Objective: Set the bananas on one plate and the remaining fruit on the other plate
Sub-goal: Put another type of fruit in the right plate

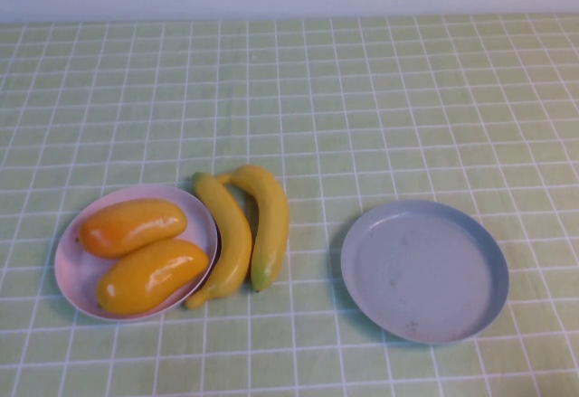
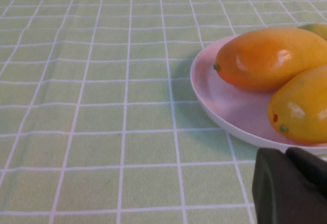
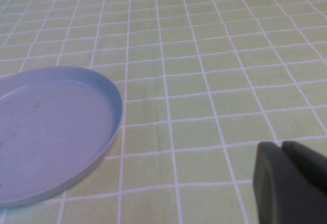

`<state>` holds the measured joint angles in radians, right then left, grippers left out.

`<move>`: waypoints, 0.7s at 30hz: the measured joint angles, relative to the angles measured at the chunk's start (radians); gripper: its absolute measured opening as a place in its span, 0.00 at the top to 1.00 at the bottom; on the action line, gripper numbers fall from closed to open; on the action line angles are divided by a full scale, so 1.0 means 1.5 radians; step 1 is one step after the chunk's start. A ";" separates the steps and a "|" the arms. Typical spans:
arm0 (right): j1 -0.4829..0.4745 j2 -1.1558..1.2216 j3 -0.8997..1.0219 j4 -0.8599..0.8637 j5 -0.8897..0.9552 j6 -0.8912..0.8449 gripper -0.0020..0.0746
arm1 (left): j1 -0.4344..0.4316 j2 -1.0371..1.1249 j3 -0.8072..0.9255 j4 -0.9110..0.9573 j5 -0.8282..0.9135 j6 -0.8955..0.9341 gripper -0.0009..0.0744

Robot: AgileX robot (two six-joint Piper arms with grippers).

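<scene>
bananas point(image 1: 240, 230) on cloth beside pink plate point(image 1: 68, 275) | left gripper point(image 2: 291, 183), right gripper point(image 3: 291, 180) clear

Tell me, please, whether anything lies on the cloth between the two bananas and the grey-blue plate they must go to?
Nothing visible does. The bananas lie beside the pink plate, and only bare checked cloth separates them from the grey-blue plate, which holds nothing. The left end effector and right end effector show only in the wrist views.

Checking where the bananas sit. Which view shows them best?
The high view: both bananas lie whole on the cloth beside the pink plate. The left wrist view catches only a tip; the right wrist view none.
</scene>
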<state>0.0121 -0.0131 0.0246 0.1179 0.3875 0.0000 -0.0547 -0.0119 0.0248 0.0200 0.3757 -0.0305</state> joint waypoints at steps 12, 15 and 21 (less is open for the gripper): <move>0.000 0.000 0.000 0.000 0.000 0.000 0.99 | 0.000 0.000 0.000 0.000 0.000 0.004 0.99; 0.000 0.000 0.000 0.000 0.000 0.000 0.99 | 0.000 0.000 0.000 0.000 0.000 0.004 0.99; 0.000 0.000 0.000 0.078 -0.059 0.000 0.99 | 0.000 0.000 0.000 0.000 0.000 0.004 0.99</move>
<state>0.0121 -0.0131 0.0246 0.2346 0.2984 0.0000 -0.0547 -0.0119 0.0248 0.0200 0.3757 -0.0252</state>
